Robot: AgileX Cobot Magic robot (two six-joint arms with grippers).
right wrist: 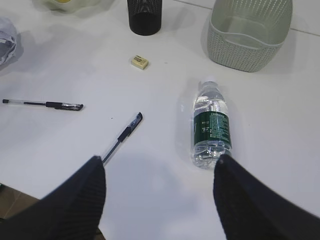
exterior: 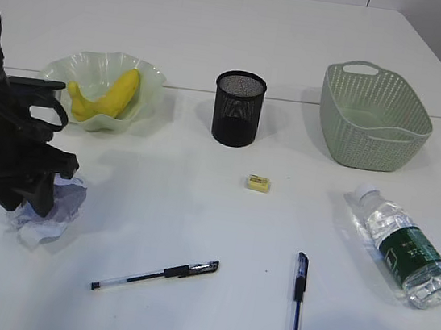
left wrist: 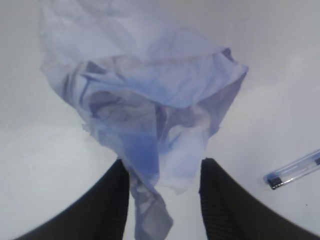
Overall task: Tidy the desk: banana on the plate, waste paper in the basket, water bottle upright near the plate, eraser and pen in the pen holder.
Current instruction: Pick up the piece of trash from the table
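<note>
Waste paper point(left wrist: 150, 115) lay crumpled near the desk's point(exterior: 220, 43) left edge, its lower fold between the left gripper's point(left wrist: 162, 200) jaws, which flanked it without a clear pinch. Behind it the banana point(exterior: 107, 97) rested in the plate point(exterior: 155, 75). Toward the right edge the water bottle point(right wrist: 212, 125) lay flat, the right gripper point(right wrist: 160, 192) hovering open above the front edge.

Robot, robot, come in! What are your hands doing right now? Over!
Left gripper straddling waste paper, grip unconfirmed. Right gripper open, empty, above desk. Basket across the desk. Path clear.
</note>
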